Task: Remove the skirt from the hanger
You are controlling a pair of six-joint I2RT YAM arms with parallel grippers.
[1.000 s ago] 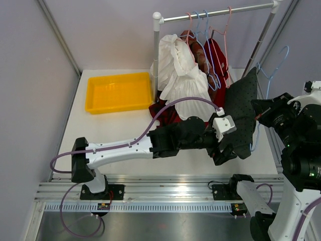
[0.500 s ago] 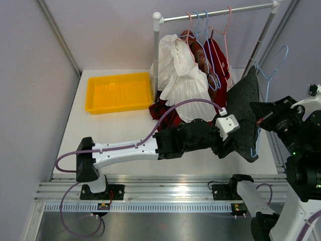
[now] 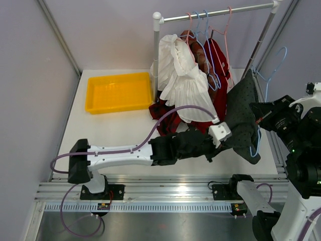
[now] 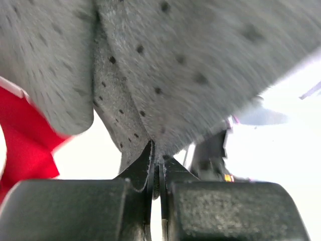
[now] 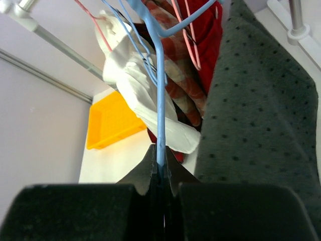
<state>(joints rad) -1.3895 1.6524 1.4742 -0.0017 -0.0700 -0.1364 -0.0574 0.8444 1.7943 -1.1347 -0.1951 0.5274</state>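
While my right tool (image 5: 159,165) is clenched on the hanger (image 5: 160,100) and my left tool (image 4: 158,168) is grasping the skirt (image 3: 243,118) hem, I'd call this mid-strip, over the counter's (image 3: 115,133) right edge. Next: pull the hem down-left, off the hanger. Rack (image 3: 215,14) crowds the far-right corner.

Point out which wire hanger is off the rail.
The light blue wire hanger at the right, pinched in the right gripper and carrying the dark grey dotted skirt. The other pink and blue hangers hang on the metal rail.
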